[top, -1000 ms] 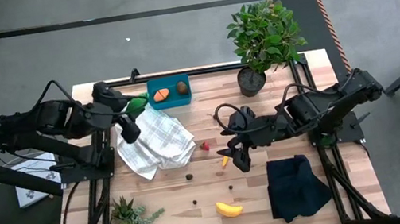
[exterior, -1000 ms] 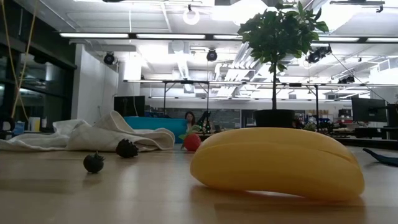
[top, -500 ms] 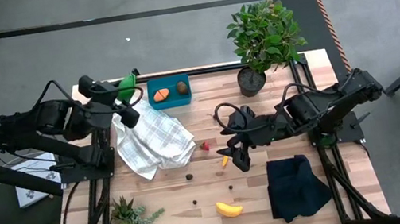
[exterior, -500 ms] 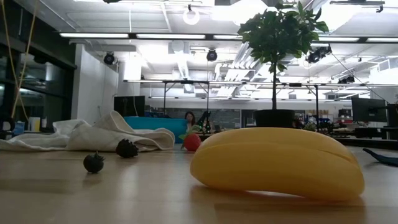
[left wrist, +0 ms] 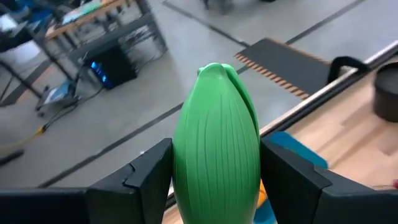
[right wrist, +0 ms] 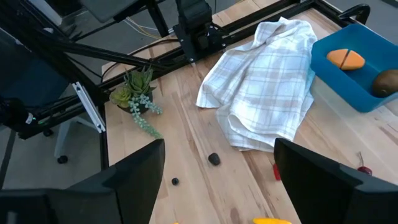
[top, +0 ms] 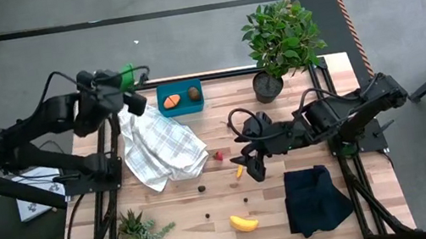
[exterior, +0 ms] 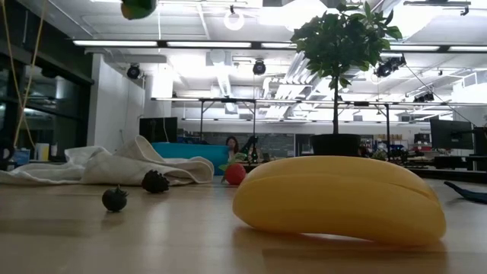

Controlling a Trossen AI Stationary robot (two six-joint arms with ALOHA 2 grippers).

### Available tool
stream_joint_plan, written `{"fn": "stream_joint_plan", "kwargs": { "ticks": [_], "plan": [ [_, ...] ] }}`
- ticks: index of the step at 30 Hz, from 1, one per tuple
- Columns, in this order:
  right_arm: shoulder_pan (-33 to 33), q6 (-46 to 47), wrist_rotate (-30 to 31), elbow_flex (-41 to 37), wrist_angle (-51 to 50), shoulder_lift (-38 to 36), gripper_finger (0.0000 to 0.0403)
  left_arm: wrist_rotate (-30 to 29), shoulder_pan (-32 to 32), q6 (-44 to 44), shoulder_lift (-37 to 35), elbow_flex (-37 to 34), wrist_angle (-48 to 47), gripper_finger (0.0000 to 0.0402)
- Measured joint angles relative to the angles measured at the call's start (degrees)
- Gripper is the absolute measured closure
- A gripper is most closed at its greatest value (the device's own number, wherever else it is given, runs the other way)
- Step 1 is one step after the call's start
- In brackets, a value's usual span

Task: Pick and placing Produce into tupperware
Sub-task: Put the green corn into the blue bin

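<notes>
My left gripper [left wrist: 216,180] is shut on the green oval [left wrist: 216,143], raised over the table's far left corner [top: 127,75]; the oval also shows at the top of the low view [exterior: 138,7]. The teal tupperware [top: 183,107] holds the orange carrot [top: 172,101] and brown kiwi [top: 193,94]. My right gripper [top: 247,164] hangs open mid-table beside a small yellow piece [top: 239,169]. The banana [top: 244,223], strawberry [top: 219,155] and dark berries [top: 202,188] lie on the wood. My left gripper pinches the green oval between its two fingers, one on each ribbed side [left wrist: 180,168]. The oval lies along the fingers, and its tip [left wrist: 214,67] sticks out past them. It is lifted clear of the table.
A white checked cloth [top: 162,149] lies crumpled just near and left of the tupperware. A black folded cloth [top: 315,198] sits near the right edge, a small spiky plant [top: 134,231] at the near left, and a leafy bush in a dark pot [top: 269,83] at the far right.
My left gripper, still shut on the green oval, has risen and drawn back from beside the tupperware toward the table's far left corner. The oval now shows at the top of the low view.
</notes>
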Motion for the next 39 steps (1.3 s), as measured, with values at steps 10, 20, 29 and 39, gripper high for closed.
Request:
{"fn": "stream_joint_plan", "kwargs": {
  "ticks": [10,20,29,39],
  "plan": [
    [-2.6,-0.9,0.2,0.0,0.2,0.0,0.011,25.3,17.1,17.1,4.5,0.0,13.5,0.0192],
    [-5.8,-1.7,0.1,0.0,0.3,0.0,0.011,51.7,33.8,24.2,12.1,0.0,19.1,0.0192],
    [-9.2,-1.5,-0.1,0.0,0.4,0.0,0.011,63.6,41.5,28.9,22.1,0.0,18.3,0.0192],
    [-11.6,-0.6,-0.9,0.0,0.4,0.0,0.011,65.4,42.0,32.7,32.0,0.0,16.3,0.0192]
  ]
}}
